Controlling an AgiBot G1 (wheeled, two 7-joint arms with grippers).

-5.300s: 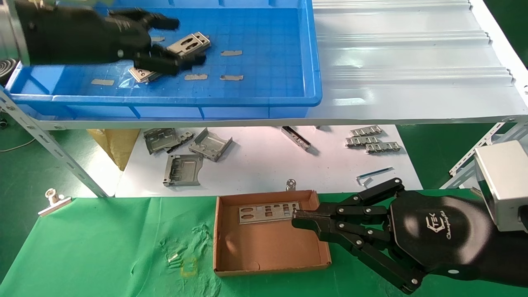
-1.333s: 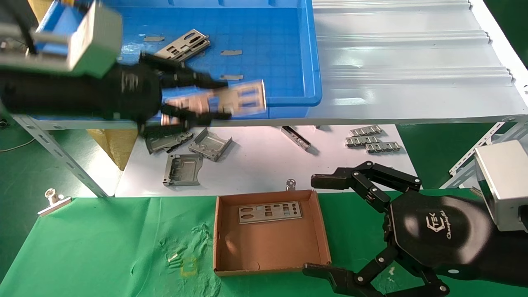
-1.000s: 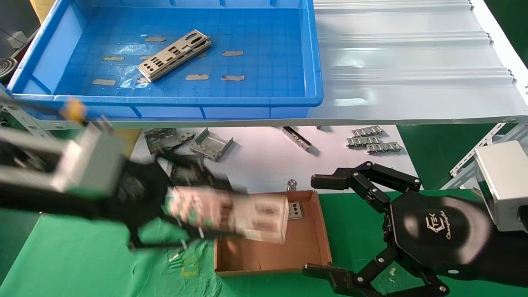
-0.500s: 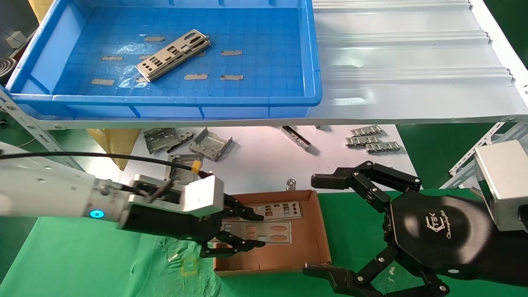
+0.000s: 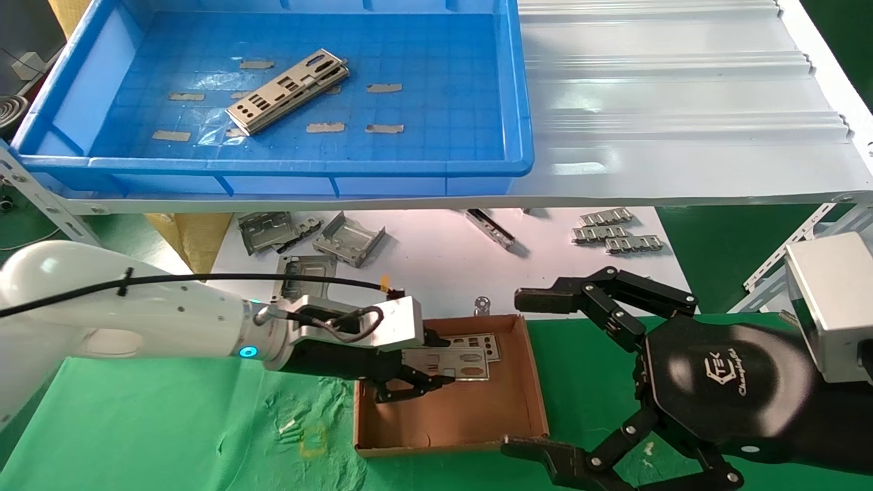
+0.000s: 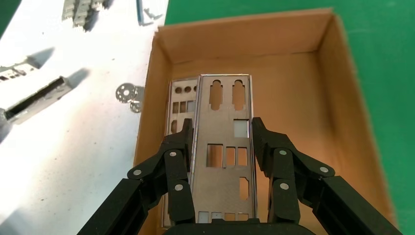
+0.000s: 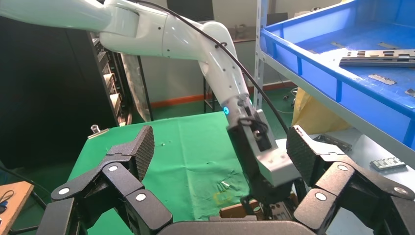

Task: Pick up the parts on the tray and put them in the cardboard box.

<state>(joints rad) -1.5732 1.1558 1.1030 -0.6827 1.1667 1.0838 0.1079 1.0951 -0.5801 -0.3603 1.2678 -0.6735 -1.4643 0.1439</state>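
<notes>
Now at the placing step: left gripper (image 5: 416, 382) low inside the cardboard box (image 5: 511, 436), clamped on the long edges of a punched metal plate (image 6: 225, 147) lying partly over another plate (image 6: 180, 105) by the box's far wall. Next move, by judgement: part the fingers (image 6: 266, 142), then lift straight up before drawing back, keeping clear of the low near-left wall. At least two more plates (image 5: 286, 91) waiting in the blue tray (image 5: 409, 165) on the shelf above. Right gripper (image 5: 539, 372) spread wide and empty, just beside the box's right wall; ample room over the green surface (image 5: 170, 423) on the left
</notes>
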